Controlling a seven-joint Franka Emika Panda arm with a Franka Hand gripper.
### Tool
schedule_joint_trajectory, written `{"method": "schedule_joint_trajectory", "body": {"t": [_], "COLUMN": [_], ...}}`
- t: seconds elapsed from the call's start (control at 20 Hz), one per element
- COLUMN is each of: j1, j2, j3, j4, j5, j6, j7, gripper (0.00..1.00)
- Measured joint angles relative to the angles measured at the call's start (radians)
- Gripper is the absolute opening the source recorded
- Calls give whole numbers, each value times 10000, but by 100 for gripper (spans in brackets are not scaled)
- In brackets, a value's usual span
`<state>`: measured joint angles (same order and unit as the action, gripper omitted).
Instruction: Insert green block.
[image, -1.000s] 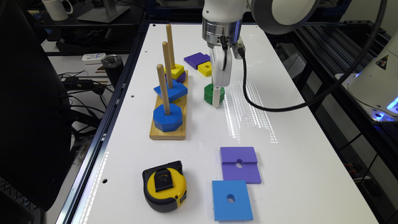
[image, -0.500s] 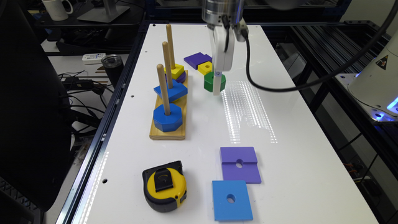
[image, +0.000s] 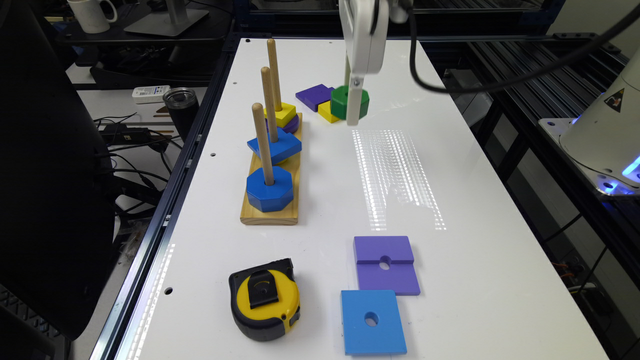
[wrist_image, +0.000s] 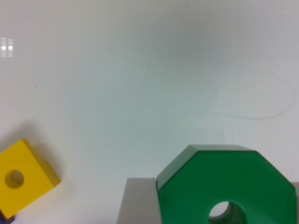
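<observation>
My gripper (image: 351, 109) is shut on the green block (image: 340, 103), a glossy green octagon with a round hole, and holds it up off the white table. In the wrist view the green block (wrist_image: 219, 182) sits between the fingers (wrist_image: 135, 203), flat face toward the camera. To the exterior view's left stands a wooden base (image: 270, 216) with three upright pegs. A blue octagon (image: 270, 192) is on the nearest peg (image: 262, 140). The middle peg carries a blue block (image: 280, 145), and the far peg a yellow block (image: 284, 114) over a purple one.
A small yellow cube (image: 326, 112) and a purple block (image: 314, 96) lie on the table just beneath and behind the held block. Near the front lie a tape measure (image: 265, 305), a purple square (image: 385, 265) and a blue square (image: 372, 322).
The gripper has risen with the green block, lifting it off the table. Nothing else has moved.
</observation>
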<state>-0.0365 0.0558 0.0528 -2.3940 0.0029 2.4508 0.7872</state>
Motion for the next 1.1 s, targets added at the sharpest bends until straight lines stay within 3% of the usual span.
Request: {"method": "schedule_joint_trajectory", "body": {"t": [0.6,1.1], "j1": [-1,-4], "j2": [-1384,-1764], "j3": [0,-3], "j4": [121,516], "j5": [37,48], "j6": [-1299,-2051], "j7": [0,0], "gripper": [0,0]}}
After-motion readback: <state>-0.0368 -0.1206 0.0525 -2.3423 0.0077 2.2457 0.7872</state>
